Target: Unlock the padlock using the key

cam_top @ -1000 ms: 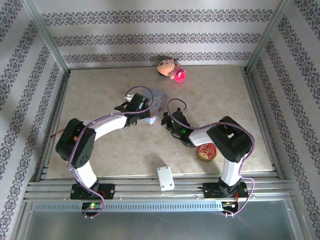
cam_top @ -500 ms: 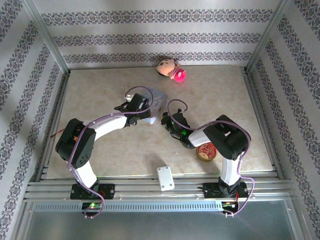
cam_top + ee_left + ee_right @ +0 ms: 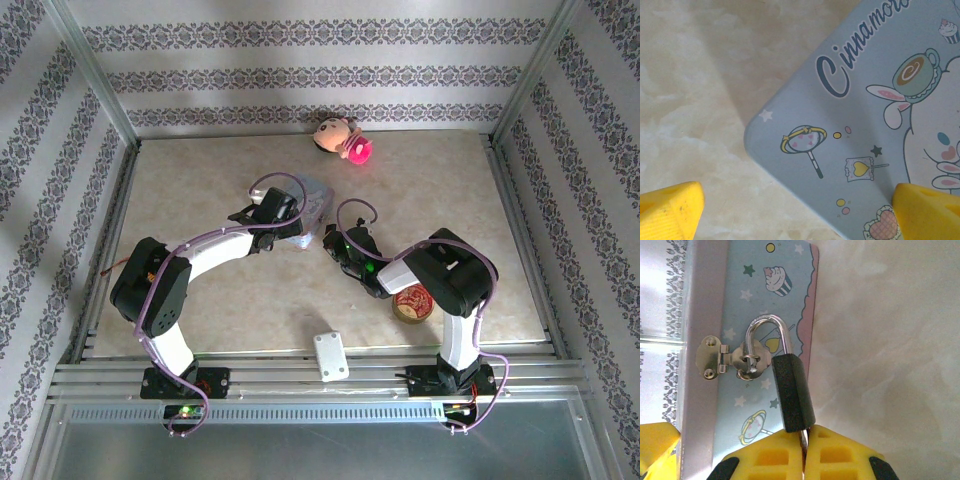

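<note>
- Padlock (image 3: 792,392): dark body hanging by its silver shackle (image 3: 767,332) from the hasp (image 3: 715,357) on the side of the pale-blue tin (image 3: 742,300). The tin sits mid-counter (image 3: 200,180), between the two arms.
- Right hand (image 3: 805,455): yellow fingers pressed together with no gap, pinching the key (image 3: 803,437). Only a sliver of metal shows between the pads, running up into the near end of the padlock body.
- Governing relation: the padlock lies straight ahead of the right hand. Its long axis runs in line with the fingers, with the keyway end toward the fingertips and the shackle pointing away. The key blade lies on that same axis, so in my judgement the coming move is a twist of the wrist about it, not a reach.
- Left hand (image 3: 799,212): jaws wide apart, gripping nothing. One fingertip (image 3: 670,212) is over bare counter and the other is over the printed lid at the tin's corner. Whether it bears down on the tin cannot be told.
- Nearer arm: the right, already at the lock. The left hand (image 3: 272,215) is at the tin's other side.
- Shackle state: one leg enters the body and the other ends at the hasp ring. It has released.
- Risk, as judged: the padlock hangs loose and may swing with the twist unless the tin is steadied.
</note>
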Available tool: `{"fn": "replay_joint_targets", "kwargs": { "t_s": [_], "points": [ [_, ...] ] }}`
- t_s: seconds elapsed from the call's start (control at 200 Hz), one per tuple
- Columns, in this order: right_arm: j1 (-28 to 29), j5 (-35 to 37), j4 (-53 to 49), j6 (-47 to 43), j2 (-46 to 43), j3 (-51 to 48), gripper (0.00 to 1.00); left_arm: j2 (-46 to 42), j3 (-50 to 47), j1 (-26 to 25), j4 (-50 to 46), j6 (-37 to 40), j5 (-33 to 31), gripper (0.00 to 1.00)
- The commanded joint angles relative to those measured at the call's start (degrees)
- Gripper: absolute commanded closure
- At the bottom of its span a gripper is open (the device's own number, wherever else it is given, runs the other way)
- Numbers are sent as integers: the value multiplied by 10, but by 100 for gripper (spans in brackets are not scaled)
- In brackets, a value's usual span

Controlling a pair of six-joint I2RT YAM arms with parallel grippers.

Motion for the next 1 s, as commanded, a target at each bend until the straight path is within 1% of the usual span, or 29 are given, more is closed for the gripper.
{"fn": "replay_joint_targets", "kwargs": {
  "t_s": [0.0,0.65,0.999],
  "points": [
    [-8,-1,39,5,8,-4,100,1,-20,-7,-48,14,3,3],
    [-8,1,44,5,6,-1,100,-2,-20,-7,-51,14,1,3],
    [-8,-2,45,8,10,8,100,1,-21,-7,-52,14,7,8]
  ]
}}
